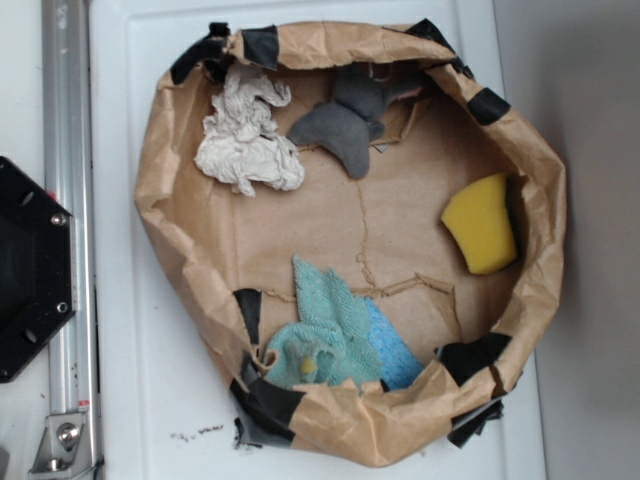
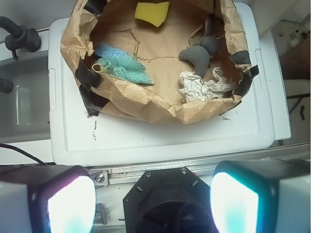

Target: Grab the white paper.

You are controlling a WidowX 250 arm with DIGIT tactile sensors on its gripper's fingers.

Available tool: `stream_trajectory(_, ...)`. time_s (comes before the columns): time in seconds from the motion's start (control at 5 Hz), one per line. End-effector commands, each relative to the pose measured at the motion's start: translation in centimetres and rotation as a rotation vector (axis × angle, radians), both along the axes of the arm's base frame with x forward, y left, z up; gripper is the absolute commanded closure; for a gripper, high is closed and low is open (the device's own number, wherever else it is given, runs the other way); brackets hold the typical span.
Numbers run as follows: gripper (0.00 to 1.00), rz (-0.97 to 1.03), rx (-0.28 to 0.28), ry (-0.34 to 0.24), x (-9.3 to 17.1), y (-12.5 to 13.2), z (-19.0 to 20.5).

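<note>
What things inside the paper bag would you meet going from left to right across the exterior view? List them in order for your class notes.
White paper → green cloth → grey plush toy → yellow sponge. The blue cloth is left out, as it lies partly under the green one.

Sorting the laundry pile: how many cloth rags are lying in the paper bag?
2: a teal cloth at the front rim, and a blue cloth partly under it. More could be hidden.
</note>
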State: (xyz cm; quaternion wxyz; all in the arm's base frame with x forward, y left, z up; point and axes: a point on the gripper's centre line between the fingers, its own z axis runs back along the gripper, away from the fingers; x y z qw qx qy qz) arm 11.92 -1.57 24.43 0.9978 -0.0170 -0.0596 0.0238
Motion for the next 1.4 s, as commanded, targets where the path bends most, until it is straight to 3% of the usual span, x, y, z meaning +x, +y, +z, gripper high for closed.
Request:
stream_trajectory(0.0, 0.00, 0.000, 0.000, 0.000, 0.0, 0.0, 0.0)
stream_trajectory(0.2, 0.00, -0.026, 0.096, -0.061, 5.0, 1.6, -1.7)
stream_trajectory(0.4, 0.00, -0.056, 0.124, -0.071, 9.3, 1.6, -3.6)
stream_trajectory(0.6, 0.00, -0.132, 0.178, -0.008, 11.9, 2.4, -8.8)
stream_trajectory(0.8, 0.00, -0.159, 0.262, 0.094, 11.2, 4.5, -14.0)
stream_trajectory(1.2, 0.00, -0.159, 0.262, 0.094, 11.2, 4.5, -14.0)
